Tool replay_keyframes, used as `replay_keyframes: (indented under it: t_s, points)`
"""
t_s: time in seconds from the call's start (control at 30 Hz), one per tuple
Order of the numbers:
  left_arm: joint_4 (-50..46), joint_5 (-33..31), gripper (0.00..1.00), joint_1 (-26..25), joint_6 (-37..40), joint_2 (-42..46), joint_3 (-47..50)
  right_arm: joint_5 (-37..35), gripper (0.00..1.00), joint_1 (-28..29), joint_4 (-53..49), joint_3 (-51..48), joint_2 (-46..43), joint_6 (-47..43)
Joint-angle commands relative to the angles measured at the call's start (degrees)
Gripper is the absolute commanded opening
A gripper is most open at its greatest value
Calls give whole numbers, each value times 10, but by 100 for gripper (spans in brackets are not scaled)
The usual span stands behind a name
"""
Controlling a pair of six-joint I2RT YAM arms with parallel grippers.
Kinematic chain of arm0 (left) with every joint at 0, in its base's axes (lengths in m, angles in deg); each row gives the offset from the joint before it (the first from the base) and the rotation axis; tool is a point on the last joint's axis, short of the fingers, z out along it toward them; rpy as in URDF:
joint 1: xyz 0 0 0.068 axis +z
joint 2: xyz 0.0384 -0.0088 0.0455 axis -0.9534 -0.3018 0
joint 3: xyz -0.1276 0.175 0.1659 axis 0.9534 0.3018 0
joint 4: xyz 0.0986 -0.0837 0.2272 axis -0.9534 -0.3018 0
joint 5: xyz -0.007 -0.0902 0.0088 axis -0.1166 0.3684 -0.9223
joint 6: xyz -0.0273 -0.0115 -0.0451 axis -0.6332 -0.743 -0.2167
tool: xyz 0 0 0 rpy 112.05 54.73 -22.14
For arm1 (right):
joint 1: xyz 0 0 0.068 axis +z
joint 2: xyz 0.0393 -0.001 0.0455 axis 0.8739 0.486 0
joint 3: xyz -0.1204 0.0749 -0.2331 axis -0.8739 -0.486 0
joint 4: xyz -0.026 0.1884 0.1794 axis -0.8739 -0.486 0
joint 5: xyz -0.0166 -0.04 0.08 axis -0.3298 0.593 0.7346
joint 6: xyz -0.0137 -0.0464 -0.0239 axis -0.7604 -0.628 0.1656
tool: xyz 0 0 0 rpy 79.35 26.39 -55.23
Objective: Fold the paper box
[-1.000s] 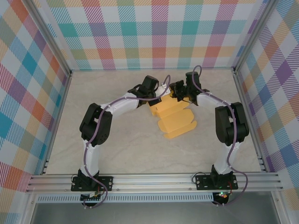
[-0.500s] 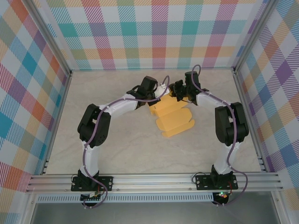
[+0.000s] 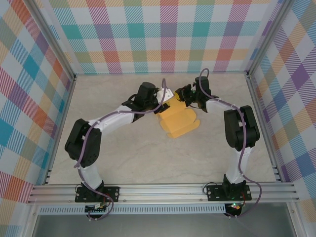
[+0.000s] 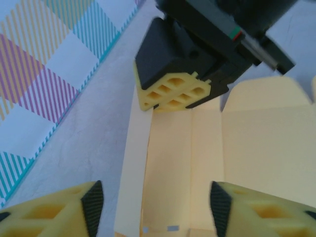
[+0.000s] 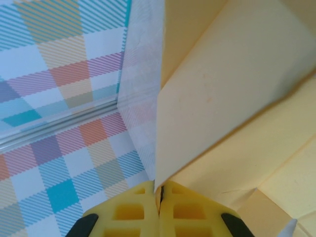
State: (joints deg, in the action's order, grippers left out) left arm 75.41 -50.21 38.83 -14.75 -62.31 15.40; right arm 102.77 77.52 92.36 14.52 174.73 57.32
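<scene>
The yellow-orange thin card paper box (image 3: 180,121) lies on the pale marbled counter (image 3: 123,143), now folded more compactly. The left hand (image 4: 155,207) has released and stands spread; the right hand (image 5: 159,197) pinches its far edge. Folding appears unfinished.

From where I stand, the table (image 3: 123,148) has a pale beige, stone-patterned top, matt and evenly lit, with only soft shadows on it. Three panels close it in: the back wall (image 3: 168,34), the left wall (image 3: 24,98) and the right wall (image 3: 296,103). All wear the same pastel plaid of teal, orange, pink, purple and yellow on white. Silvery metal posts (image 3: 52,39) rise at the far corners, and a slotted aluminium rail (image 3: 163,191) runs along the near edge.
</scene>
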Motion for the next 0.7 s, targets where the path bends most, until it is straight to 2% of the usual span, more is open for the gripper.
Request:
replay_keyframes:
  t_s: [0.0, 0.03, 0.07, 0.1, 0.2, 0.37, 0.53, 0.67]
  points:
    - [81, 38, 79, 31, -99, 77, 57, 40, 3, -3, 69, -22, 2, -20]
    - [117, 14, 97, 38, -137, 96, 84, 48, 3, -3, 76, -25, 2, -21]
    - [139, -10, 100, 44, -162, 110, 106, 56, 3, -5, 83, -26, 3, -22]
    - [149, -23, 100, 54, -176, 125, 127, 65, 3, -6, 88, -26, 4, -25]
    - [128, -1, 100, 88, -188, 147, 162, 83, 3, -8, 87, -23, 4, -35]
    - [111, 144, 100, 150, -153, 142, 219, 102, 3, -9, 96, -23, 12, -38]
    - [177, 221, 100, 155, -155, 103, 262, 115, 2, -10, 106, -29, 17, -37]
    - [221, 212, 98, 152, -161, 67, 259, 124, 2, -10, 99, -31, 15, -44]
